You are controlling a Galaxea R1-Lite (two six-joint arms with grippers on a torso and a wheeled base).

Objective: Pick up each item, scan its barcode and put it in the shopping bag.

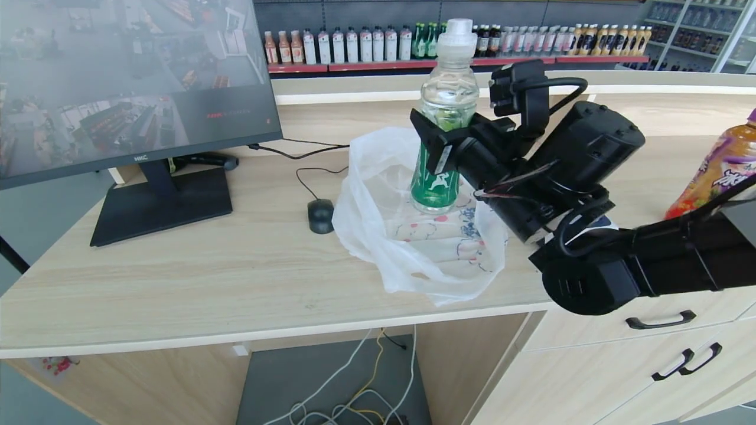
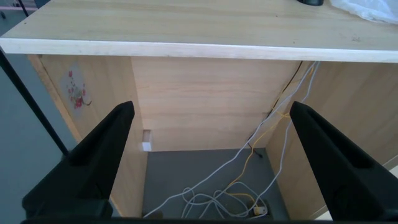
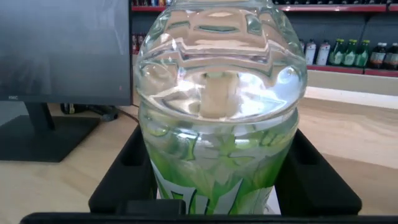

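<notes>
Right gripper [image 1: 442, 141] is clamping the bottle [image 1: 449, 88] upright at its label, over the open bag [image 1: 378, 200] on the table [image 1: 236, 265]. I judge it should be lowering straight through the mouth, missing the plastic rim, releasing once the base is resting. Left gripper [image 2: 208, 155], fingers apart, is in front of the table edge.

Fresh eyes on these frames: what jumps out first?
The clear bottle with a green label stands out most. The right gripper holds it upright over the white bag in the middle of the counter. After that come the big monitor on the counter's left and an orange drink bottle at the far right edge.
</notes>
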